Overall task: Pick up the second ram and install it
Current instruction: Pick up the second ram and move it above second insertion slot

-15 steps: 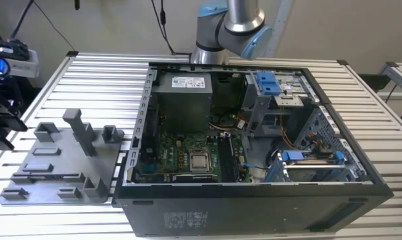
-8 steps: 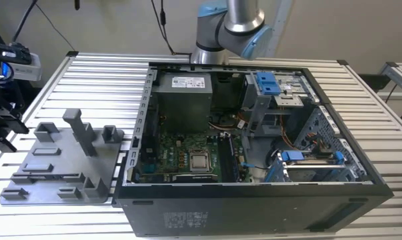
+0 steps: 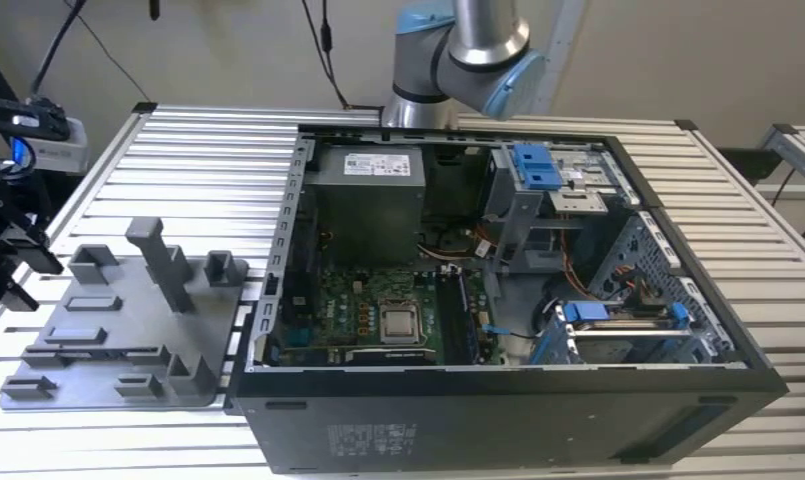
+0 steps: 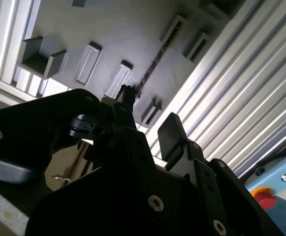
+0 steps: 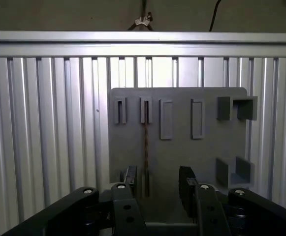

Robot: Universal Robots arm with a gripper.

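Hung above the grey tray (image 5: 206, 147) with the gripper (image 5: 158, 176) part open and holding nothing. Found the second ram (image 5: 145, 142) standing on its thin edge in two little slots, running in from one tray edge toward the opposite edge, between the fingers (image 5: 186, 181) but closer to one. Probably needed shifting sideways to centre it, then dropping straight down and squeezing gently on both flat sides. Looked thin, dark, flat and stiff. Looked dull, smooth and blocky for the tray; shiny and ribbed for the metal tabletop (image 5: 44, 128).
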